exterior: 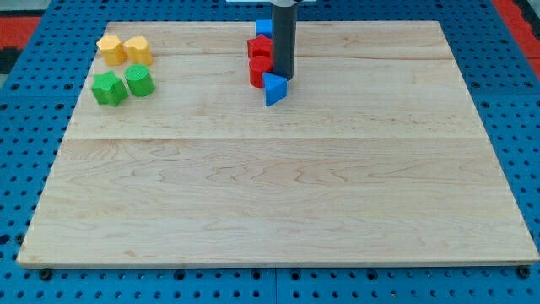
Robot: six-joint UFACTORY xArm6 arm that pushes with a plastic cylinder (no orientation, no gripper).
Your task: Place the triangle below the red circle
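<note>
Near the top middle of the wooden board [278, 194], my tip [283, 78] stands just at the upper edge of the blue triangle [274, 89], touching it or almost touching it. I have no gripper, only a straight dark rod [283, 38], so nothing is held; the rod can only lean against a block.

With the blue triangle as landmark: the red circle [259, 72] lies just at its upper left, and the two seem to touch. Above the red circle sits another red block [259, 46], whose shape I cannot tell because the rod hides part of it. Higher still, a blue block [264, 28] is seen beside the rod, also partly hidden.

Far to the view's left of the blue triangle, four blocks form a small group: a yellow hexagon-like block [110, 49] and a yellow heart [137, 50] above, a green star-like block [109, 88] and a green cylinder [139, 81] under them. Around the board lies a blue perforated table [515, 101].
</note>
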